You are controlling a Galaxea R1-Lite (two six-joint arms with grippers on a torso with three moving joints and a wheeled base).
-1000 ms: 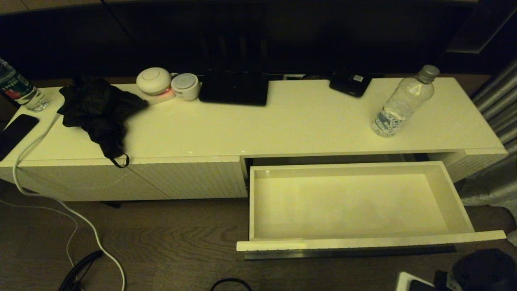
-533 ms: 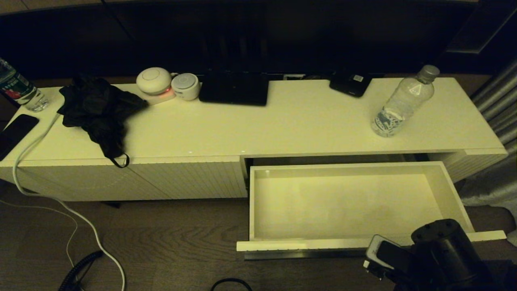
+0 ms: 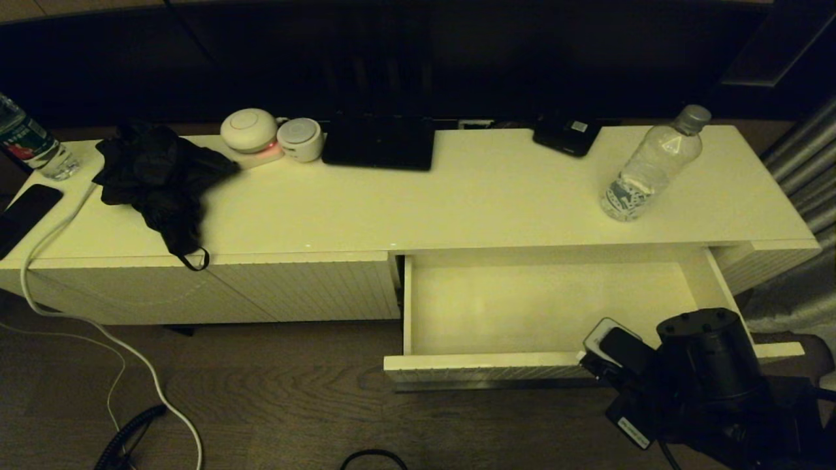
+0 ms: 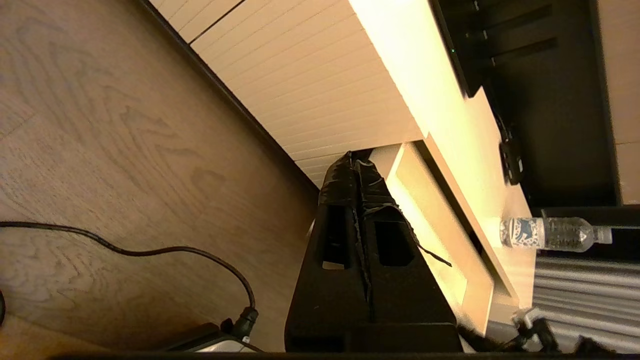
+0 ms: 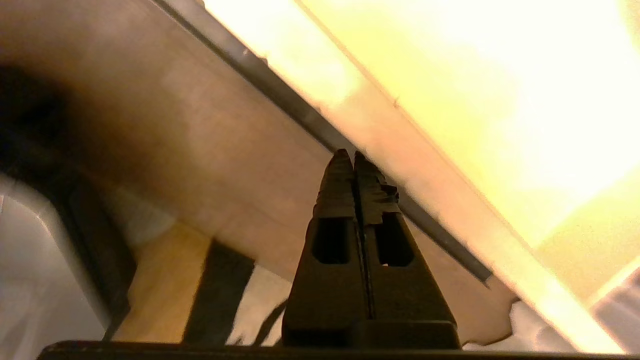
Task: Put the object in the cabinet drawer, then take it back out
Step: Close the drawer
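Stood upright near the right end of the cabinet top (image 3: 457,209): water bottle (image 3: 650,164), clear, grey-capped, blue-and-white label low on its body, touched by neither gripper. Below and in front of it, cabinet drawer (image 3: 555,307) partly pulled out, pale interior bare, ribbed front and dark handle bar (image 5: 320,127) facing the floor side. Right gripper (image 5: 354,159) pressed together, nothing between the fingers, tips just at the handle bar along the drawer front; whether touching, could not tell. Right arm seen at the drawer's front right corner in the head view. Left gripper (image 4: 356,162) likewise closed and empty, parked low beside the cabinet over the wooden floor (image 4: 125,150). Elsewhere on top: black cloth (image 3: 160,176), two round white devices (image 3: 271,136), second bottle (image 3: 29,147) at far left.
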